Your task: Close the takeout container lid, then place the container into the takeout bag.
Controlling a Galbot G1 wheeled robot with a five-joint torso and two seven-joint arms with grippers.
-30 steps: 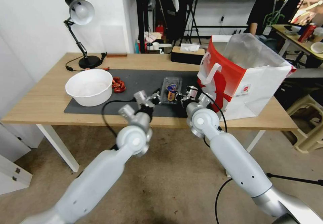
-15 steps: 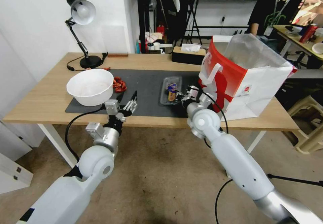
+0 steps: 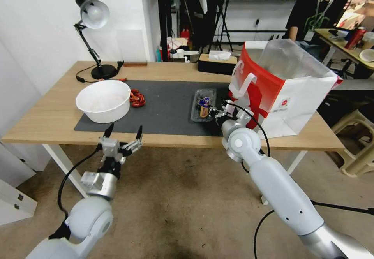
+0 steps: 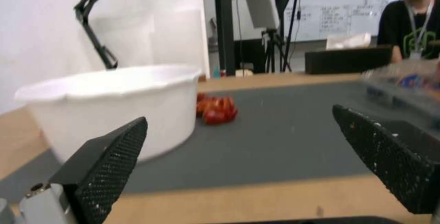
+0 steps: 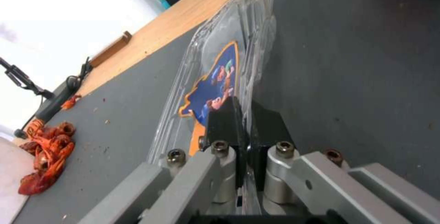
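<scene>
The container [image 3: 202, 105] is a clear clamshell with a blue and orange label, lying on the dark mat [image 3: 167, 107] beside the takeout bag [image 3: 288, 91]. Its lid [image 5: 238, 28] lies flat against the base. My right gripper [image 3: 215, 113] is shut on the container's near rim, and the right wrist view shows the black fingers [image 5: 224, 120] pinching the thin plastic edge of the container [image 5: 215, 79]. My left gripper [image 3: 124, 132] hangs open in front of the table's front edge, left of the container [image 4: 403, 86], with nothing between its fingers [image 4: 114, 155].
A big white bowl [image 3: 103, 100] stands on the mat's left end with red crayfish [image 3: 137, 98] beside it. A desk lamp [image 3: 93, 13] and a tissue box [image 3: 217, 61] stand at the back. The bag's mouth is open, showing its silvery lining.
My left arm has pulled away from the container, back and to the left, off the table's front edge. The right gripper and the container have shifted slightly right.
</scene>
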